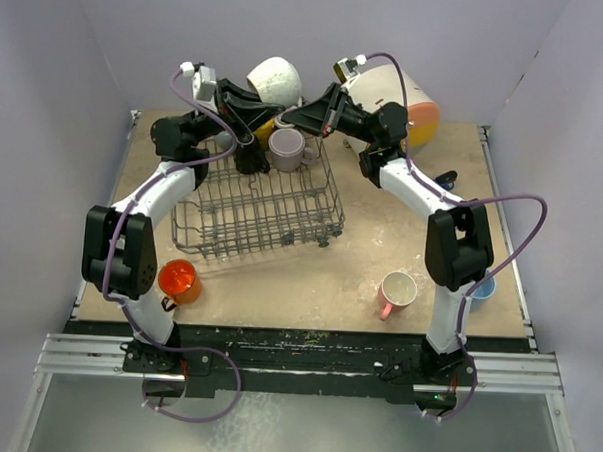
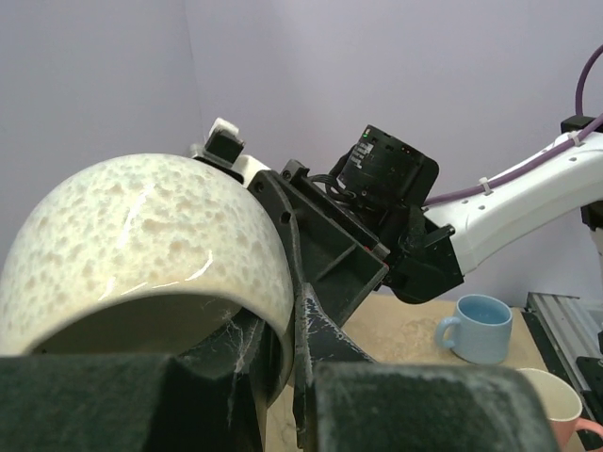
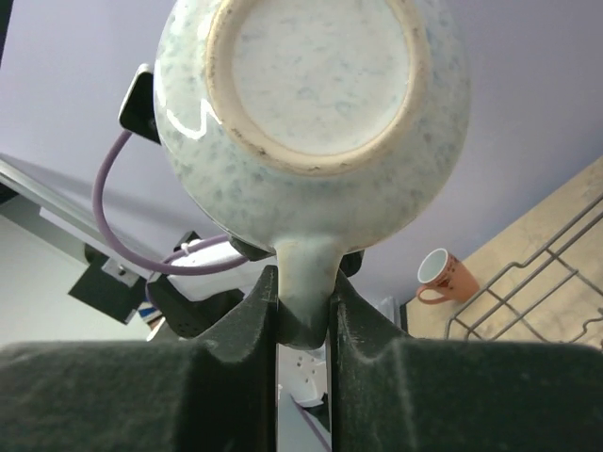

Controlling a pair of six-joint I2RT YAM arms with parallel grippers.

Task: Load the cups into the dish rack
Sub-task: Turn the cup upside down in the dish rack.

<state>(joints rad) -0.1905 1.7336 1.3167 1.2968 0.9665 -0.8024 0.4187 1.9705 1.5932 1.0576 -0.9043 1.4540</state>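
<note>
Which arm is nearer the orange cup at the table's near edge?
Left. The left arm's elbow stands right beside the orange cup. The right arm rises on the table's other side. The left end effector and right end effector both grip the white speckled cup far back.

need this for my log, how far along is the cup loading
About halfway. Done: mauve, black and yellow mugs sit at the far edge of the rack. In hand: a white speckled mug is held above the rack, left fingers on its rim, right fingers clamped on its handle. Left: an orange mug, pink mug and blue mug stand on the table.
</note>
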